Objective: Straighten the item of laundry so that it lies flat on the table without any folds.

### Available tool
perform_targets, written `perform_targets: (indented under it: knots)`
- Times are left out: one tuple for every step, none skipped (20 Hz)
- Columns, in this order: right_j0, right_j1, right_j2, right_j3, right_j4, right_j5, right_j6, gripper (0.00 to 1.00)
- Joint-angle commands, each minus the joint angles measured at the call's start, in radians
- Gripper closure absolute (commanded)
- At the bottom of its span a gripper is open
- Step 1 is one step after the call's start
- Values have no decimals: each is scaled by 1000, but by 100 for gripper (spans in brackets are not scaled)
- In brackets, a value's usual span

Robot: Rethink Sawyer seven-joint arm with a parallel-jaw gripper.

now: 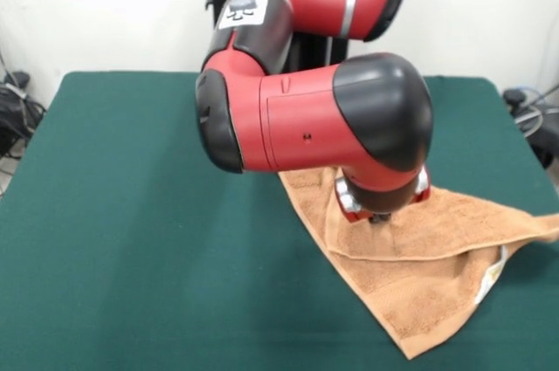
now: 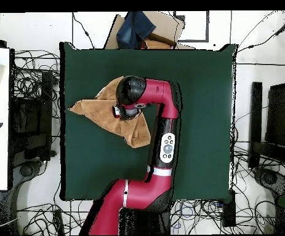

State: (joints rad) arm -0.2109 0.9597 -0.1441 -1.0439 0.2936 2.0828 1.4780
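Towel [image 1: 410, 288] is spread folded directly beneath the gripper [image 1: 379, 216], long axis slanting across the table [image 1: 131, 214]; finger state cannot be told.

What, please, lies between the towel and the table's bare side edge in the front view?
Only bare green table: the front view shows nothing between the towel and that edge.

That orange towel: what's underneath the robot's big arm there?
The towel lies folded on the green table, partly under the arm. The claw points down at it; whether it grips is hidden.
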Motion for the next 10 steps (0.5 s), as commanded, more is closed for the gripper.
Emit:
perform_targets:
  knots:
    - [-51,2,-87,279,-101,8,-182,100]
    - [-55,0,-94,284,-98,6,-189,100]
    - [-59,-2,-101,288,-94,5,-195,100]
    - [-61,-5,-106,294,-91,1,-200,100]
    - [-64,-1,-111,286,-90,4,-200,100]
    - [-65,-1,-115,288,-88,2,-200,100]
    - [-68,1,-121,284,-85,4,-201,100]
    - [-70,-1,-128,288,-82,5,-200,100]
    - [-72,-4,-136,292,-78,5,-203,100]
    - [-75,-7,-144,297,-76,4,-207,100]
